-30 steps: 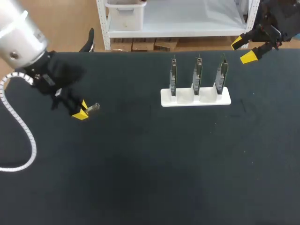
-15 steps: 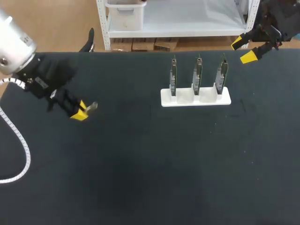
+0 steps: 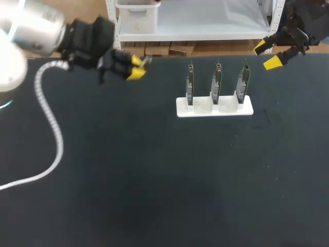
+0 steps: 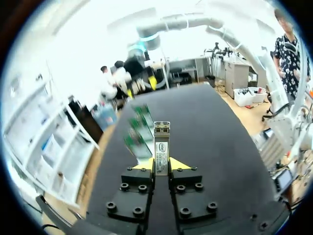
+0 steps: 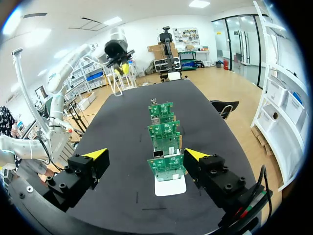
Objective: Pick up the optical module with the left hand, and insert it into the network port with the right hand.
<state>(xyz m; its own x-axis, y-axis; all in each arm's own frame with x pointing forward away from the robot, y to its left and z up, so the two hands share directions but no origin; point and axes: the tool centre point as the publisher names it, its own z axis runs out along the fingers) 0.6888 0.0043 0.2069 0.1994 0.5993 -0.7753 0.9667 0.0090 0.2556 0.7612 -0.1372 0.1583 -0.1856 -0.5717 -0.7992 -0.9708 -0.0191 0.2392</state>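
Observation:
The optical module (image 4: 161, 144), a small silver metal bar, sticks out from between the fingers of my left gripper (image 4: 161, 165), which is shut on it. In the head view that left gripper (image 3: 132, 68) hangs over the table's far edge, left of the boards, with the module (image 3: 145, 61) pointing right. Three upright green network boards (image 3: 216, 82) stand in a white base (image 3: 215, 109). My right gripper (image 3: 268, 54) is open above the far right corner, nothing between its fingers. In its own view the right gripper (image 5: 146, 154) looks along the row of boards (image 5: 166, 166).
A white cable (image 3: 51, 139) from my left arm loops over the black table (image 3: 154, 180) on the left. The white base (image 5: 170, 186) stands in the table's back right part.
My left arm has risen and swung from the table's left side to its far edge, nearer the boards, with the module still held. The right arm has not moved.

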